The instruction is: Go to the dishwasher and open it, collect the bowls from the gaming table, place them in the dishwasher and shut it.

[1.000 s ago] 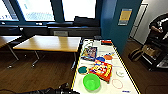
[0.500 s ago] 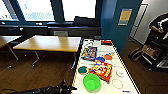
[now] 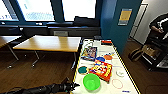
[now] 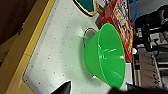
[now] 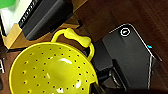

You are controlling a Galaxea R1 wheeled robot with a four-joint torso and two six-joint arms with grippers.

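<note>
Your left arm has moved closer since a second ago: your left gripper now hovers just beside the green bowl on the gaming table, fingers seemingly parted, gripping nothing.

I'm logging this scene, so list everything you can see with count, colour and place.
gaming table: one, white top, yellow edge, ahead
bowls: green at near end, teal beside it
game boxes: red mid-table, another further back
blue disc: one, mid-table
wooden table: one, brown, left
colander: one, yellow, with handle, right wrist view
person: far right
left arm: black, near the green bowl
</note>
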